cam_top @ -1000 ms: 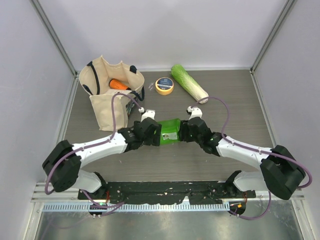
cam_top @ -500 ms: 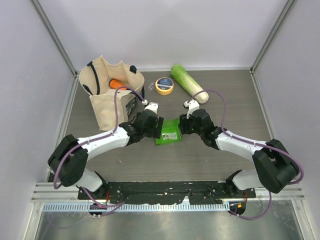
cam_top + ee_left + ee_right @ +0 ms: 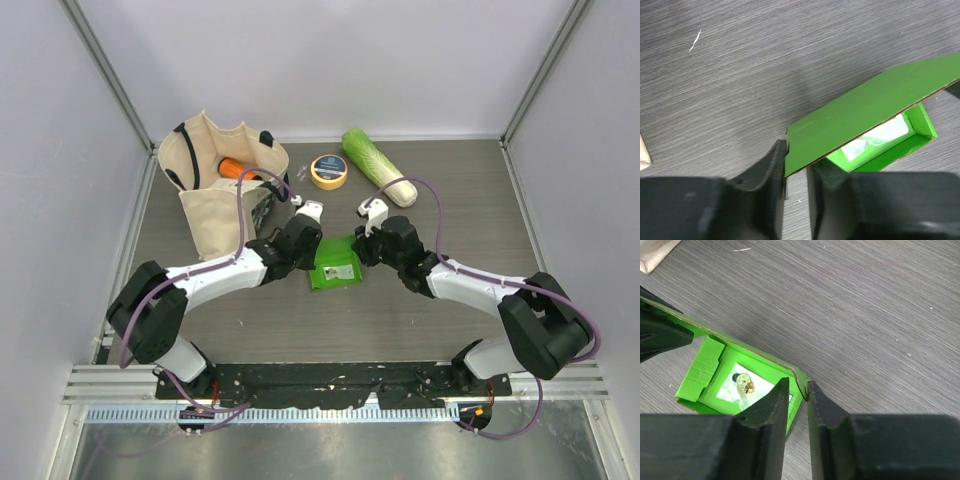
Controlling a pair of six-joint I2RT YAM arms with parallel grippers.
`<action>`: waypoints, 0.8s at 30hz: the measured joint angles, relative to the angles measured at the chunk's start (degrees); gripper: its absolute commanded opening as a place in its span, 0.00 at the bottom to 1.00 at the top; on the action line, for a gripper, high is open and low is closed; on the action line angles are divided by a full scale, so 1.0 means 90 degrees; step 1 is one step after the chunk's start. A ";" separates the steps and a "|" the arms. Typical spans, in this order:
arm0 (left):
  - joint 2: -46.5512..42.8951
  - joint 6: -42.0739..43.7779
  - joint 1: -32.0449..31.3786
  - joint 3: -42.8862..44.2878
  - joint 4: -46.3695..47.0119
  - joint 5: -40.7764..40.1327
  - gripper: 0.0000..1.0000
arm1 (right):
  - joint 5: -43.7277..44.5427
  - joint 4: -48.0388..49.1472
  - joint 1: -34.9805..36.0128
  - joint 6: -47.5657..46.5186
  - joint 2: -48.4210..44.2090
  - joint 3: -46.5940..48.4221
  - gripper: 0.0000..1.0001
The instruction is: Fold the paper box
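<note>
Table (image 3: 470, 200) with bag (image 3: 205, 215), tape (image 3: 329, 171), cabbage (image 3: 378, 167), paper box (image 3: 336, 266)

paper box (image 3: 860, 112) corner cropped, orange item (image 3: 236, 168) half hidden in bag (image 3: 205, 215)

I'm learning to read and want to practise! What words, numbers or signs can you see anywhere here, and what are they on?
No words here can be read.
On the round yellow tape roll: a dark blue label with pale print, too small to read.
Inside the bright green card paper box: a pale label with a tiny cartoon picture, no legible letters.
</note>
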 measured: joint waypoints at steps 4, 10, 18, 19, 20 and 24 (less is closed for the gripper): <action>0.0075 -0.0073 0.0002 0.0080 -0.0044 -0.0053 0.06 | 0.0294 0.0022 0.0182 0.0100 -0.0002 -0.0010 0.01; 0.0328 -0.0423 -0.0063 0.0544 -0.0430 -0.0561 0.00 | 0.1705 0.0061 0.0704 0.0731 -0.0005 -0.0058 0.01; 0.0784 -0.1268 -0.0459 0.0991 -0.0568 -0.1615 0.00 | 0.3976 0.0148 0.1557 0.2268 0.0000 -0.0287 0.01; 0.0780 -0.1343 -0.0534 0.0945 -0.0517 -0.1722 0.00 | 0.4265 0.0143 0.1671 0.2433 0.0017 -0.0294 0.01; 0.0780 -0.1411 -0.0593 0.0884 -0.0427 -0.1800 0.00 | 0.4539 0.0124 0.1770 0.2582 0.0046 -0.0294 0.01; 0.0755 -0.1683 -0.0760 0.0537 -0.0019 -0.1991 0.00 | 0.5554 0.0049 0.2220 0.3106 0.0238 -0.0296 0.01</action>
